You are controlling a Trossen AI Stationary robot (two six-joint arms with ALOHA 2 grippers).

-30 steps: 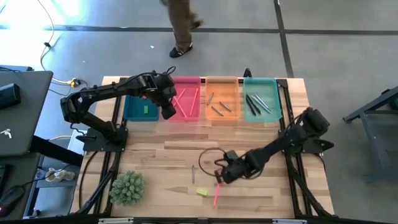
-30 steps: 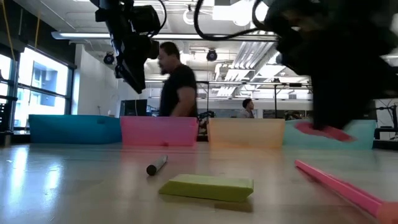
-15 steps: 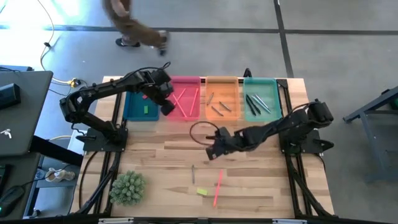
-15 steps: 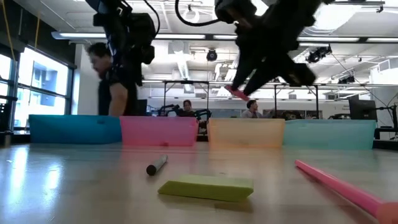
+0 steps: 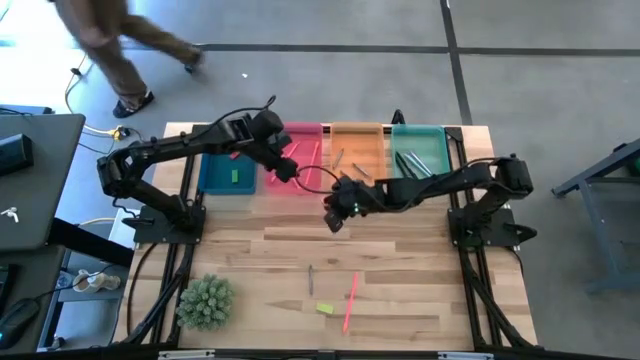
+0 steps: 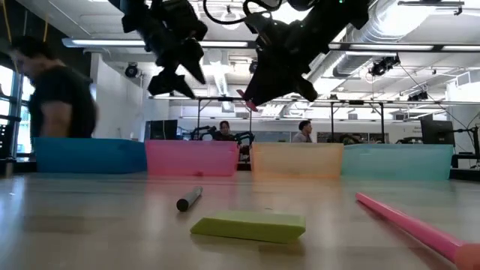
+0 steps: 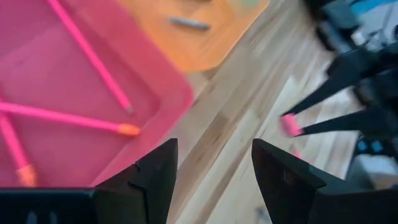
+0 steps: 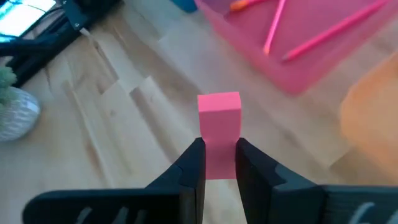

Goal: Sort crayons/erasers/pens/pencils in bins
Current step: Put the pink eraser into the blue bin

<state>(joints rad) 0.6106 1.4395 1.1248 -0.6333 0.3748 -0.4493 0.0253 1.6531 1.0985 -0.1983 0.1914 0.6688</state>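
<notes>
My right gripper (image 5: 334, 214) hangs above the table in front of the pink bin (image 5: 312, 185) and is shut on a pink eraser (image 8: 219, 113), which is also in the low view (image 6: 247, 102). My left gripper (image 5: 287, 167) stands open over the pink bin's near part, holding nothing. In the pink bin lie pink pencils (image 7: 93, 59). The blue bin (image 5: 215, 178) holds a green eraser (image 5: 233, 177), the orange bin (image 5: 372, 183) holds crayons (image 5: 351, 171), and the teal bin (image 5: 436, 180) holds dark pens (image 5: 412, 165). On the table lie a yellow eraser (image 5: 324, 308), a pink pencil (image 5: 349, 300) and a dark pen (image 5: 310, 278). My right gripper pinches the pink eraser between its two fingers (image 8: 191, 163) by its two long sides, at the end nearer the gripper (image 8: 219, 152). The other end sticks out past the fingertips. The fingers slant down toward the table's left. The eraser is lifted clear of the table.
A small green plant (image 5: 205, 302) stands at the near left corner. A laptop (image 5: 30, 180) sits on a stand left of the table. A person (image 5: 105, 40) walks on the floor beyond the far left corner. Bare wood lies between the bins and the loose items.
My right gripper has risen from near the loose pink pencil and carried the pink eraser toward the table's far edge and left, up to the pink bin, rolling its wrist on the way. My left gripper has turned its wrist while staying over the pink bin.
</notes>
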